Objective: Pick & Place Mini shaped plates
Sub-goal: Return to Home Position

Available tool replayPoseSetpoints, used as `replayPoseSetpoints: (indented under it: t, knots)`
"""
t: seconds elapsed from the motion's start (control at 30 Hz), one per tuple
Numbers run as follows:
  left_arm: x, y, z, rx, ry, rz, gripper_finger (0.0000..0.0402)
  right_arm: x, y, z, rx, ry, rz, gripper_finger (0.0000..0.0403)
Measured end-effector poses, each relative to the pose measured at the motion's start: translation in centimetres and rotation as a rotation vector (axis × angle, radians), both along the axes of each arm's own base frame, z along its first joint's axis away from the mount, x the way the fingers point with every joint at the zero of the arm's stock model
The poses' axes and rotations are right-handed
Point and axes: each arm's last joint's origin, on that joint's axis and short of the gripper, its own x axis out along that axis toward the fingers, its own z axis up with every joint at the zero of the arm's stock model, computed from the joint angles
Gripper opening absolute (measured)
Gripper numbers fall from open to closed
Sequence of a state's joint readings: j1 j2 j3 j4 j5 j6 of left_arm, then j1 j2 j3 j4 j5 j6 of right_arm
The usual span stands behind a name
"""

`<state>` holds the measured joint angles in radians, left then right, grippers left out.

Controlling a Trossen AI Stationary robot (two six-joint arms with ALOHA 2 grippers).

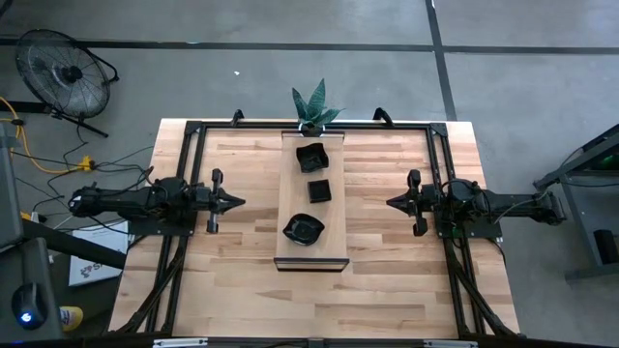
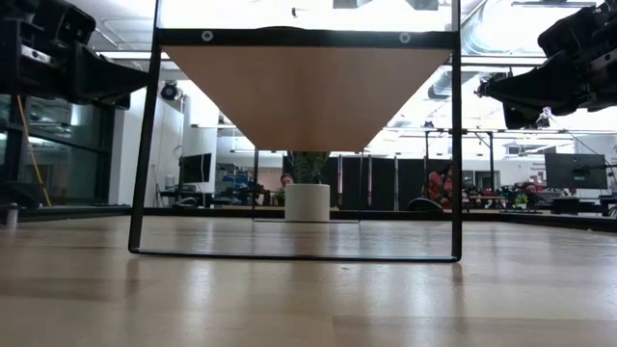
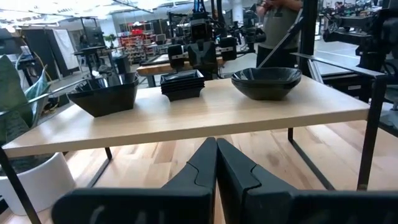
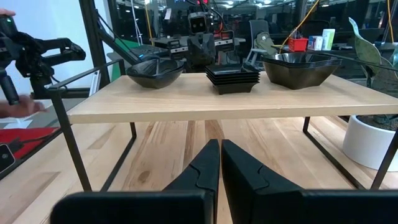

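A robotics lab: concrete floor, monitors, ceiling ducts.

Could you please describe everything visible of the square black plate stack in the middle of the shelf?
The square stack is several small glossy black dishes nested, their rims showing as thin layers, level. It rests mid-length on the pale wooden shelf, apart from the angular dishes on one side and the wavy-rimmed dishes on the other. Nothing else touches it.

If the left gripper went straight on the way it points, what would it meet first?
Probably the near edge of the wooden shelf, between the square plates and the leaf-shaped plates; the left gripper might instead pass just under it.
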<state>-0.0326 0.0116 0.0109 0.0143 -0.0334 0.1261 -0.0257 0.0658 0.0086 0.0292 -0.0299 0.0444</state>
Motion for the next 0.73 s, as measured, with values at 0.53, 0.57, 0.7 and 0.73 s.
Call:
replayPoseSetpoints:
  t: [0.53,0.57,0.7,0.73]
  knots:
    - [0.45,-0.02,-0.61,0.001,0.075,-0.001,0.0001,0.00,0.00,0.00,0.000,0.000,0.000,0.0012]
    - [0.54,-0.02,-0.73,0.002,0.090,-0.001,0.0001,0.00,0.00,0.01,0.000,0.000,0.000,0.0012]
    - [0.68,-0.02,-0.93,0.003,0.114,-0.001,0.0001,0.00,0.00,0.01,0.000,0.000,0.000,0.0012]
    - [0.69,-0.02,-0.93,0.003,0.115,-0.001,0.0001,0.00,0.00,0.00,0.000,0.000,0.000,0.0012]
